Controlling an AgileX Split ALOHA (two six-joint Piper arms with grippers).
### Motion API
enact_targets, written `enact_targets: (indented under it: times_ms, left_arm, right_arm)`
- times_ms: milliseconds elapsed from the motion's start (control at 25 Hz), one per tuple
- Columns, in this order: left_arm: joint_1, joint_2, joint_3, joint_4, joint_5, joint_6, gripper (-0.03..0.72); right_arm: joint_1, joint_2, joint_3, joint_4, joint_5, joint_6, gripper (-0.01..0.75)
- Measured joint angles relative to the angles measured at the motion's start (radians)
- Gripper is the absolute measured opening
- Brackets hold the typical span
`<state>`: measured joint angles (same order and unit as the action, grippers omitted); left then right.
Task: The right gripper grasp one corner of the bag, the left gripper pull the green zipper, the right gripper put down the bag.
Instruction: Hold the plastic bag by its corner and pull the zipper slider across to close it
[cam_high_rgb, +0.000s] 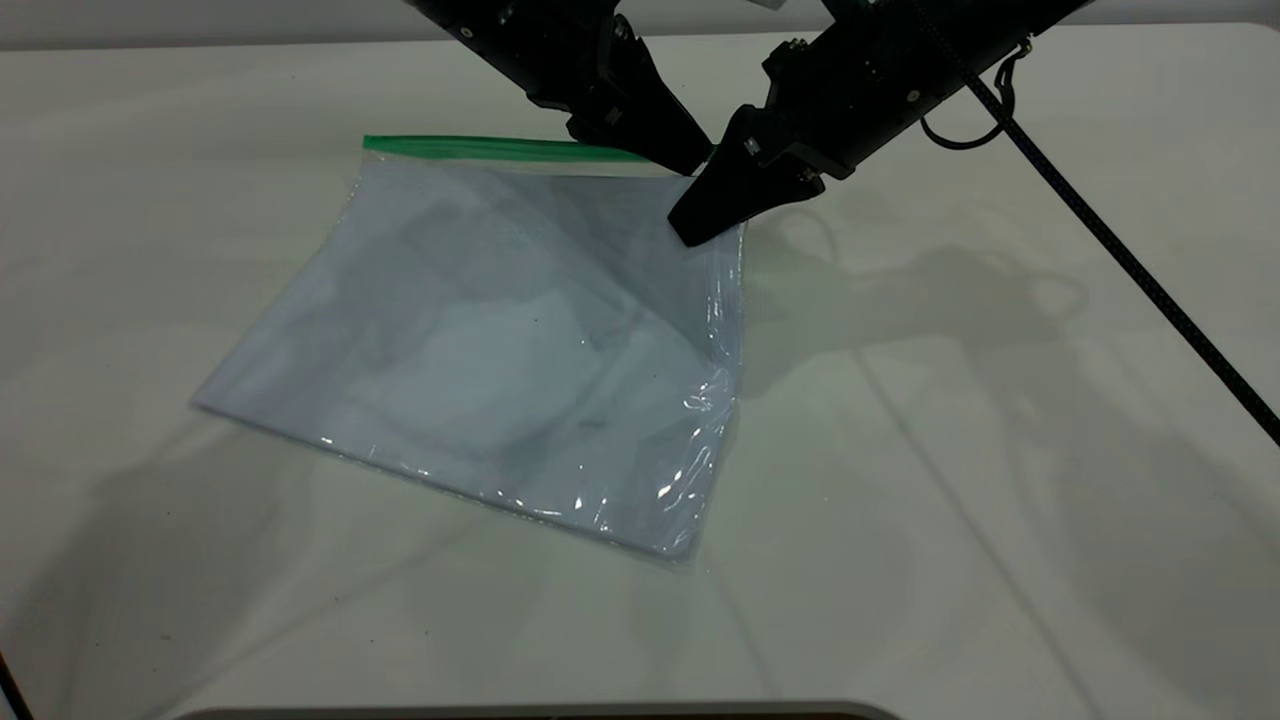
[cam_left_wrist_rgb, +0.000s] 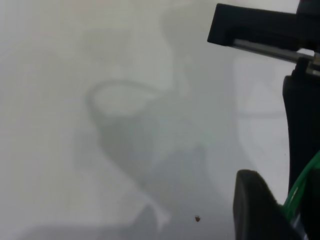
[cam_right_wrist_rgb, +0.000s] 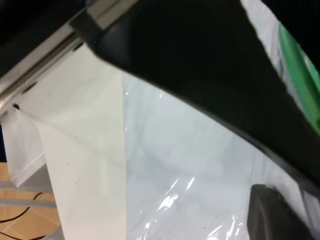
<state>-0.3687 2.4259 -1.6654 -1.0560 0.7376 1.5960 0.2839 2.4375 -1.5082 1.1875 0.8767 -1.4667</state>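
Note:
The bag (cam_high_rgb: 500, 340), a clear pouch with white sheets inside, lies tilted on the white table with its far right corner lifted. My right gripper (cam_high_rgb: 695, 228) is shut on that corner. The green zipper (cam_high_rgb: 480, 148) runs along the bag's far edge. My left gripper (cam_high_rgb: 690, 160) is closing on the zipper's right end, just behind the right gripper. The slider tab is hidden by the jaws. In the left wrist view the green zipper (cam_left_wrist_rgb: 302, 187) runs between the left gripper's (cam_left_wrist_rgb: 290, 210) jaws. The right wrist view shows the bag (cam_right_wrist_rgb: 190, 165), the zipper (cam_right_wrist_rgb: 300, 75) and the right gripper (cam_right_wrist_rgb: 295, 195).
The right arm's black cable (cam_high_rgb: 1120, 250) slants across the table's right side. A dark rounded edge (cam_high_rgb: 540, 712) shows at the front of the table. In the right wrist view the table edge and cardboard (cam_right_wrist_rgb: 20, 200) lie beyond the bag.

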Motion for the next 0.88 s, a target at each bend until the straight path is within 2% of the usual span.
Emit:
enact_targets:
  times_ms: [280, 800, 880]
  left_arm:
    - [0.000, 0.000, 0.000, 0.003, -0.019, 0.000, 0.201]
    - [0.000, 0.000, 0.000, 0.007, -0.044, 0.002, 0.197]
    - [0.000, 0.000, 0.000, 0.007, -0.044, 0.006, 0.179]
  right_arm:
    - [-0.004, 0.000, 0.000, 0.001, -0.007, 0.000, 0.037]
    - [-0.004, 0.000, 0.000, 0.001, -0.016, 0.000, 0.037]
    - [-0.004, 0.000, 0.000, 0.001, -0.017, 0.000, 0.037]
